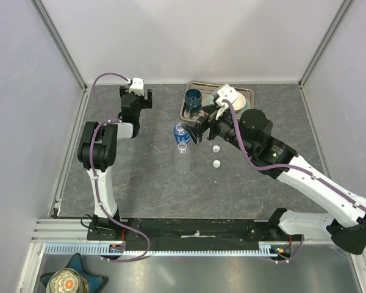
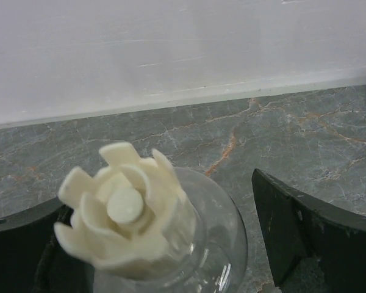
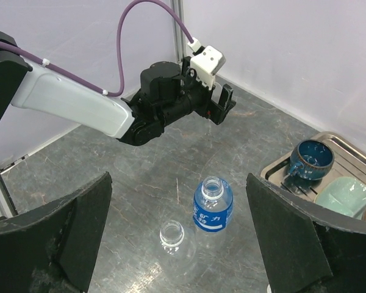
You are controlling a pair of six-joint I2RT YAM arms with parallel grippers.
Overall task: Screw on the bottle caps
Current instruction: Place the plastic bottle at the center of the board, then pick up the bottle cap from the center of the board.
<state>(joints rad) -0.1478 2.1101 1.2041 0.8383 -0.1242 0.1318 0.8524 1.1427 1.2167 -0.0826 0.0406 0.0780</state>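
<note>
Ahead of me a metal tray (image 1: 244,97) sat at the far edge of the grey marbled table (image 1: 140,183), holding a dark blue cup (image 1: 193,97) and a pale green dish (image 3: 344,196) beside it.

White Chinese characters, too blurred to read surely, mark the blue label (image 3: 212,215) of the bottle (image 3: 213,194) at six o'clock in the right wrist view.
</note>
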